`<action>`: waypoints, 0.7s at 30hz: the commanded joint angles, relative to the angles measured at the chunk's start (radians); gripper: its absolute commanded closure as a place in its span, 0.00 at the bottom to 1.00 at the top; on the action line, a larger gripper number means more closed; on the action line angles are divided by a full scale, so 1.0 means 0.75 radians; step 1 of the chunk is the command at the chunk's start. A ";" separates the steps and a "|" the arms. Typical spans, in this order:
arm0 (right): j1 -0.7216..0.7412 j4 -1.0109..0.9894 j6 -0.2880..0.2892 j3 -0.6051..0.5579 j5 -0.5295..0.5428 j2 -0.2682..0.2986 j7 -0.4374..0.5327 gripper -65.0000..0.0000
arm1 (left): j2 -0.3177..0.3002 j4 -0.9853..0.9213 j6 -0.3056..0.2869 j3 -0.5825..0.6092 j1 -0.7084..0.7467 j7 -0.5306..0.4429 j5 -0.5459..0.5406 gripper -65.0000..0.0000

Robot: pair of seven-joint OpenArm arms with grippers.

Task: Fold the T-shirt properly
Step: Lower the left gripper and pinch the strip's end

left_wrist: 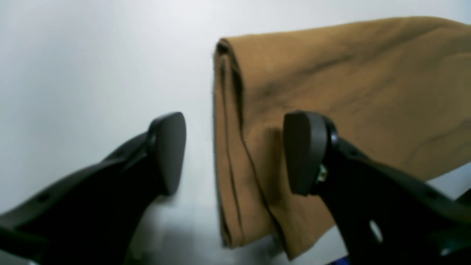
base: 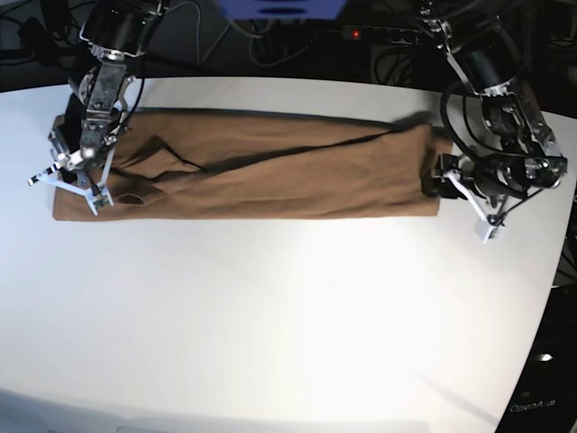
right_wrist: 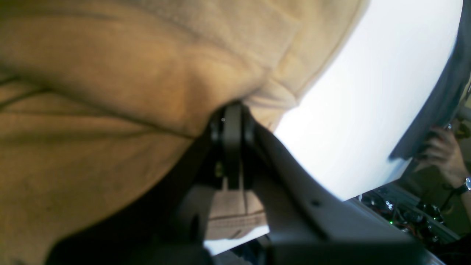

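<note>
T-shirt (base: 270, 171): 1 | table (base: 288, 307): 1 | robot arms: 2

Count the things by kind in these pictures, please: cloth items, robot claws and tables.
T-shirt: 1
Claws: 2, the left claw open, the right claw shut on the T-shirt
Table: 1
Total: 4

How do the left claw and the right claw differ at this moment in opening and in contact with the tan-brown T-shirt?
The left claw stands open, its black fingers apart; the right claw is shut. The left claw hovers astride the folded end of the tan-brown cotton T-shirt without gripping it; the right claw is pinched on cloth at the opposite end. Both sit over the white table, at the long folded strip's two ends.
</note>
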 commanded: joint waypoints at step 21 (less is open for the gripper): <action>-0.018 -0.041 0.092 -0.004 0.099 -0.023 -0.002 1.00 | 0.041 -0.005 0.007 0.007 0.070 0.102 0.059 0.37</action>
